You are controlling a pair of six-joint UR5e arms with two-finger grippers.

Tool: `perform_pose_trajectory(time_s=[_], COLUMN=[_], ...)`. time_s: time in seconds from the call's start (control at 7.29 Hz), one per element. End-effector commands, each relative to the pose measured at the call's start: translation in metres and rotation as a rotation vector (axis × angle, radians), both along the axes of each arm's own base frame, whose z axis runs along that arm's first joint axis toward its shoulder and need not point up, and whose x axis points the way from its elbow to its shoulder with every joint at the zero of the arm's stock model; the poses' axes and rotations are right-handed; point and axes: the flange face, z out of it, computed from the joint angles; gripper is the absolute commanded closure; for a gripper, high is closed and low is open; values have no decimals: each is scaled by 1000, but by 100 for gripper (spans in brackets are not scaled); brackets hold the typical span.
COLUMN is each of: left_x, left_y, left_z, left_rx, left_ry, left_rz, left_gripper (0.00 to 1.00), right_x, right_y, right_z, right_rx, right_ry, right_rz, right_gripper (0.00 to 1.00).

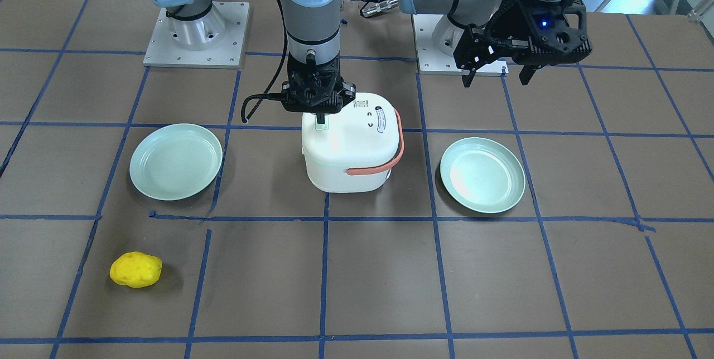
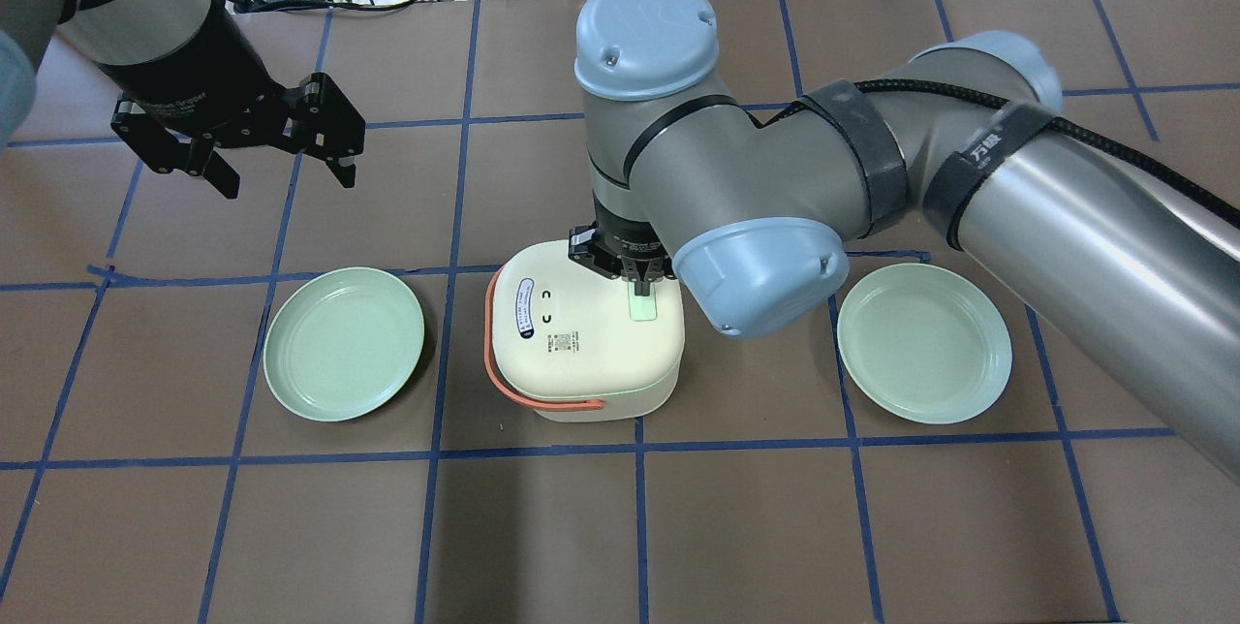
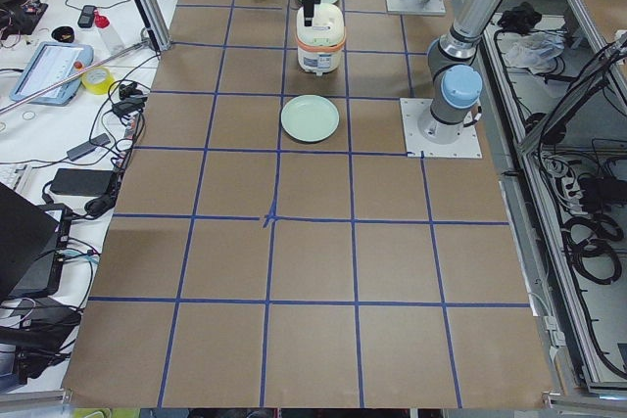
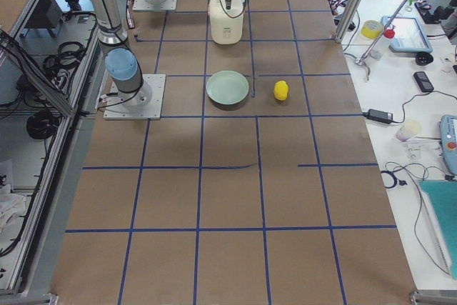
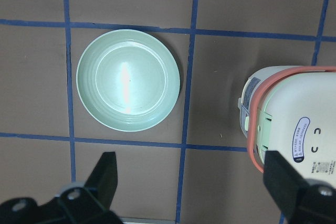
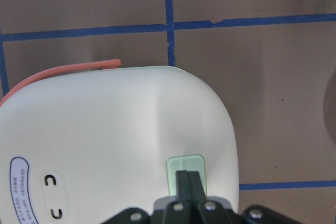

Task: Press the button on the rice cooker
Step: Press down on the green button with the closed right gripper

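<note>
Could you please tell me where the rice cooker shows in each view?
Front-facing: rice cooker at centre.
Overhead: centre.
Exterior left: top centre.
Exterior right: top centre.
Left wrist: right edge, cut off.
Right wrist: lower left.
Shared landmark: its coral handle, too small in the side views.

The brown table (image 1: pixel 379 281) is marked into squares with blue tape, and two pale green plates lie right way up on it, well apart: the left plate (image 2: pixel 344 343) on the robot's left side, the right plate (image 2: pixel 923 343) on its right. A lumpy yellow object (image 1: pixel 135 270) sits on the operators' side of the right plate, not touching it. A roll of yellow tape (image 3: pixel 96 80) and a tablet (image 3: pixel 54 70) lie on the white bench (image 3: pixel 39 129) beside the table.
</note>
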Motion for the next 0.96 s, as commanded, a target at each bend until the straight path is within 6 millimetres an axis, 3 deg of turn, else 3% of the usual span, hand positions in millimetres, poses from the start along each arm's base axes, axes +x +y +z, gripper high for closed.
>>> perform_pose_trajectory(time_s=[0.0, 0.82], left_x=[0, 0], left_y=[0, 0], left_z=[0, 0], left_rx=[0, 0], left_ry=[0, 0], left_rz=[0, 0], left_gripper=[0, 0], right_x=[-1, -1], right_y=[1, 0], right_z=[-6, -12], right_rx=[6, 11], right_ry=[11, 20], right_rz=[0, 4], right_gripper=[100, 100])
